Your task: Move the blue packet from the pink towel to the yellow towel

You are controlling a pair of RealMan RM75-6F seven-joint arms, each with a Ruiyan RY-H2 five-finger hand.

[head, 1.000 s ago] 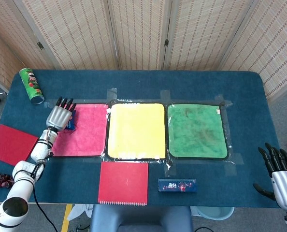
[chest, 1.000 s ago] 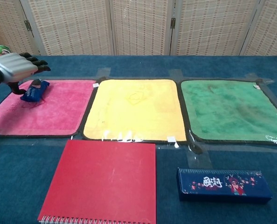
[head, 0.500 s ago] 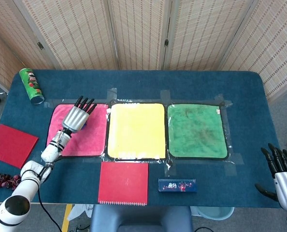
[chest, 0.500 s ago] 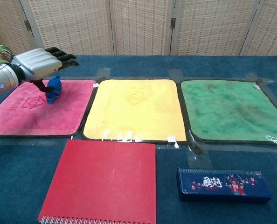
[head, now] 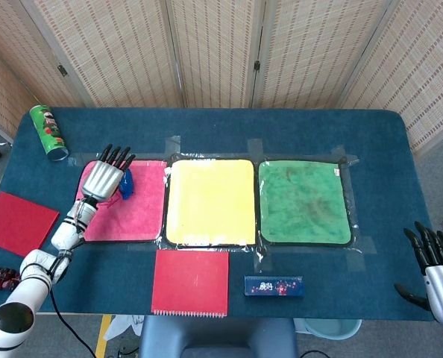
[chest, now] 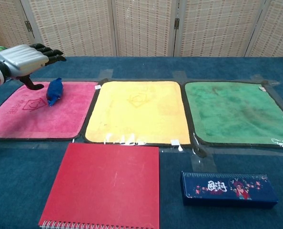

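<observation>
Since half a second ago the left hand (chest: 25,57) has moved back left and away from the blue packet (chest: 54,90), fingers apart. It lies on the pink towel (chest: 36,119), so the yellow towel (chest: 136,112) is not yet reached.

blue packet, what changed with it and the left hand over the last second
The blue packet shifted right across the pink towel, from its far-left corner toward the yellow towel. The left hand pushed it there, then drew back left, with its fingers now apart from the packet. The right hand, towels, notebook and pencil case stayed put.
</observation>
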